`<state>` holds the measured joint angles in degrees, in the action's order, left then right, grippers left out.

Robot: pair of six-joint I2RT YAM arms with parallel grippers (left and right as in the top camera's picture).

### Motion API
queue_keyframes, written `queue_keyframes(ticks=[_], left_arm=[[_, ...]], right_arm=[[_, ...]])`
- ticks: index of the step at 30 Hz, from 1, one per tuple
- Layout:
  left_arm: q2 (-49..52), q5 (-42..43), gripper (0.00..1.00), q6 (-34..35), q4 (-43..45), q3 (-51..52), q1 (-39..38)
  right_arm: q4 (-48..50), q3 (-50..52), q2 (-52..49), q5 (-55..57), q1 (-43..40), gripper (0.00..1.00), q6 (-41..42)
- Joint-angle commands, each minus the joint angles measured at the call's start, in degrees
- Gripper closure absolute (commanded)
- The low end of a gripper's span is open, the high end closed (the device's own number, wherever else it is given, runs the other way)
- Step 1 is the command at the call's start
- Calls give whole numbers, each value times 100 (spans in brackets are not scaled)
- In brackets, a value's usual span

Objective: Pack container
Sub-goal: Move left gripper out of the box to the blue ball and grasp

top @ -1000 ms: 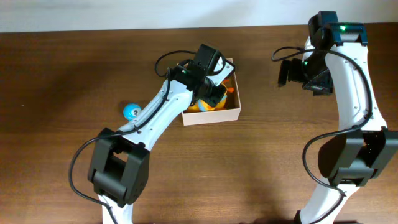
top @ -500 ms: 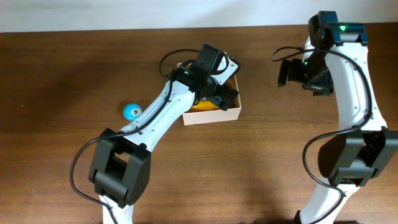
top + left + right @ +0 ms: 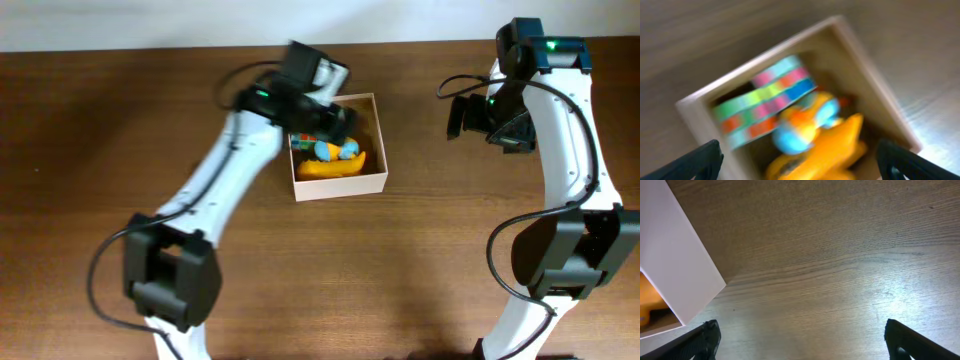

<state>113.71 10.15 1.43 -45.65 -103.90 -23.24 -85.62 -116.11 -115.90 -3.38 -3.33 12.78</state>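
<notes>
The container is a small cream-walled box at the table's middle back. It holds an orange toy, a blue and orange toy and two multicoloured puzzle cubes. The left wrist view is blurred but shows the same box with the orange toy, the blue toy and the two puzzle cubes. My left gripper hovers over the box's back edge, open and empty. My right gripper is open and empty over bare table, right of the box.
The dark brown wooden table runs to a white wall at the back. My left arm crosses the table left of the box and hides what lies under it.
My left gripper has lifted out of the box and swung back to the left, uncovering the toys inside. The left arm now covers the small blue ball seen earlier. The right arm has not moved.
</notes>
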Motion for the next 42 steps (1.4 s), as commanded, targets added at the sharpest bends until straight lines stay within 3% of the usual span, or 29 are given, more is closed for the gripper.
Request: queue_keyframes(ticks=[1,4,8,14,26,42], left_arm=[[-601,-494,1,483,-597,-170,590],[-673,-870,1,901,-1388,-168,984],[-603,-981,1,929,-2155,-94,1421],[-485,-1530,1,927,-2310,256,1759],[-463,-1799,1,929,-507,2221,1843],[-463,-1812,1,925,1034,3316,1845]], right_arm=[[2,-15,4,-52,-7,1,-55],[2,-15,4,-52,-7,1,-55],[2,-15,4,-52,-7,1,-55],[2,-15,4,-52,-9,1,-55],[2,-15,4,-52,-9,1,-55],[2,-15,4,-52,-7,1,-55]])
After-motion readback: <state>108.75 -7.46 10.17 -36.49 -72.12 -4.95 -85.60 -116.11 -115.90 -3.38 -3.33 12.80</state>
